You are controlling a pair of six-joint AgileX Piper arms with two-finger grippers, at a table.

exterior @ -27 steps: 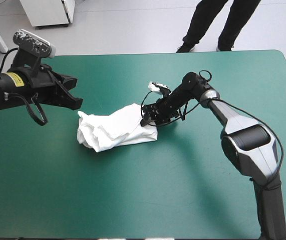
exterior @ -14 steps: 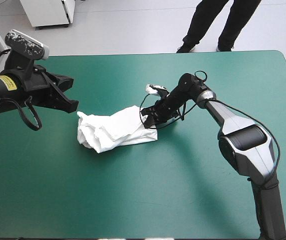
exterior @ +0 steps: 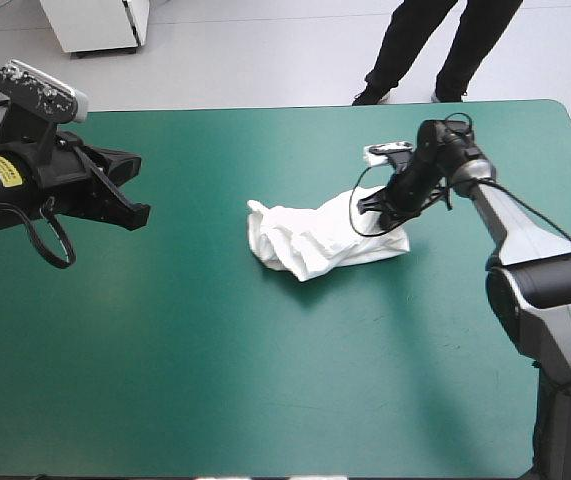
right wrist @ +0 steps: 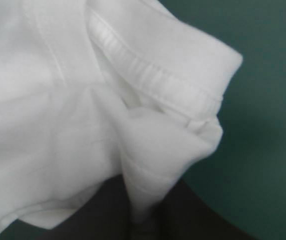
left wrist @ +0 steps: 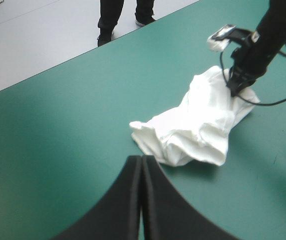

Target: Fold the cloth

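The right tool (exterior: 373, 207), clamped on the crumpled T-shirt (exterior: 310, 240), has dragged it toward 3 o'clock, seemingly for spreading; the left tool (exterior: 137, 192), pressed together, idles at 9 o'clock.

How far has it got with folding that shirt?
Barely begun. Nothing looks folded: the T-shirt lies in a crumpled heap on the table. In hand: the right gripper pinches one edge of it. The left gripper hangs shut, apart from it. Spreading it flat and every fold remain.
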